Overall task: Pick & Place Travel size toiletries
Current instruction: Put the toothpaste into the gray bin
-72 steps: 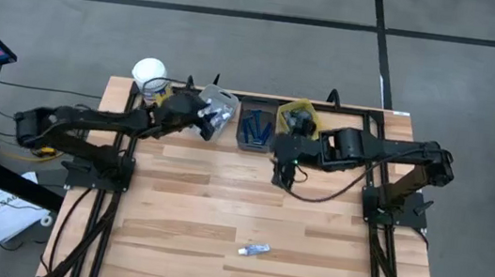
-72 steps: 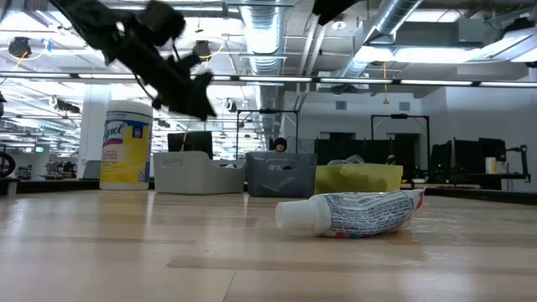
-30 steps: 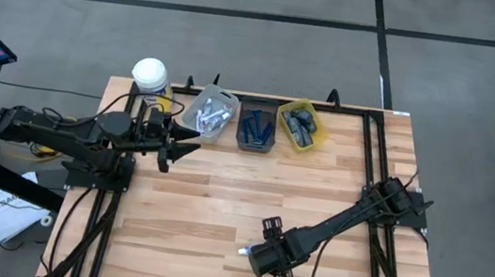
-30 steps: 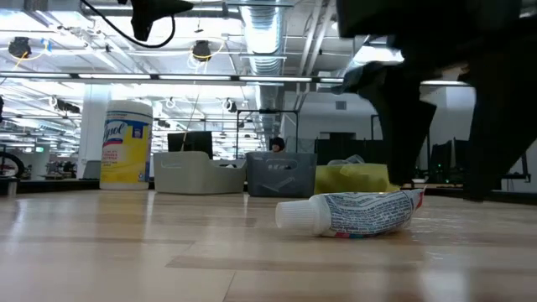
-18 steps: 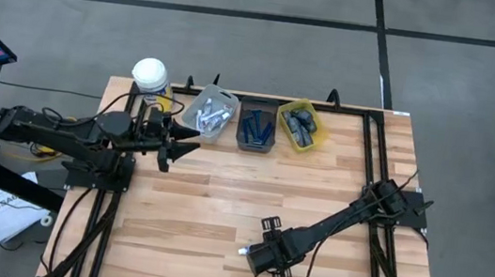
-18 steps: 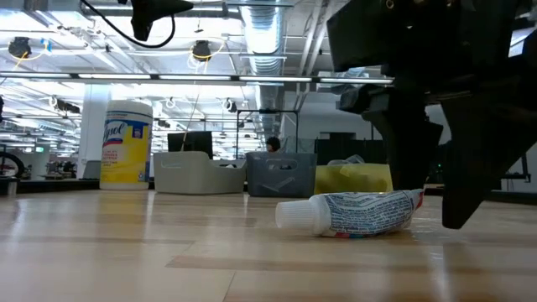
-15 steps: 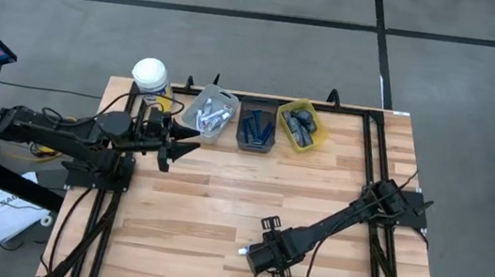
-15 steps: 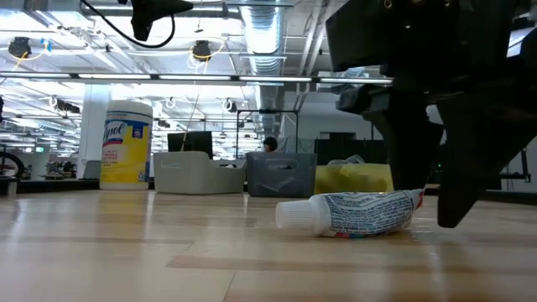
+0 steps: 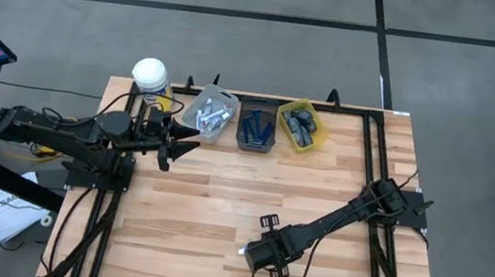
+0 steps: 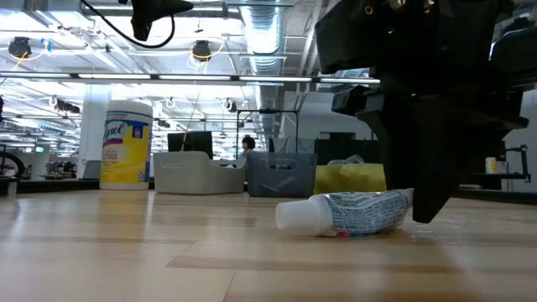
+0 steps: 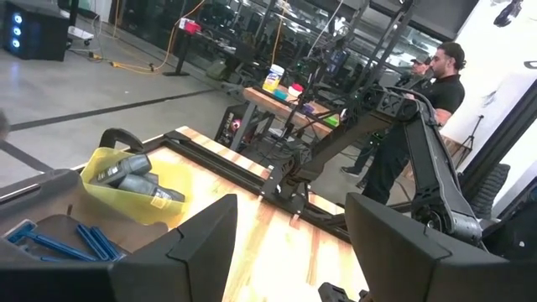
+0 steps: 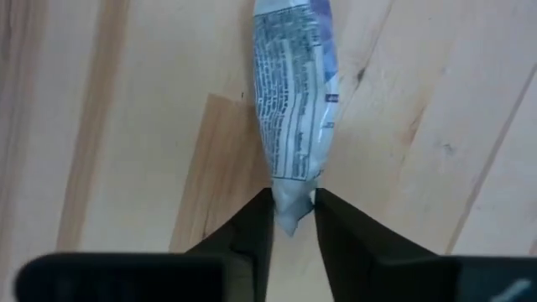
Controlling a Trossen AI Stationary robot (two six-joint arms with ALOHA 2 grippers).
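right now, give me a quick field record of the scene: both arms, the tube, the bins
right gripper: down at the near table edge, fingers closed on the crimped tail of the small white tube with blue print
tube: lying flat on the wooden table
left gripper: waiting by the bins, open, empty
grey bin: white tubes
dark bin: blue razors
yellow bin: dark bottles

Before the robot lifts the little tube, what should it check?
1. Right gripper around the tube's flat end: ok, a finger on each side.
2. Grip tight enough: cannot tell.
3. Tube lying flat on the table: ok.
4. Left gripper out of the way near the bins: ok.
5. Grey bin with matching tubes unblocked: ok.
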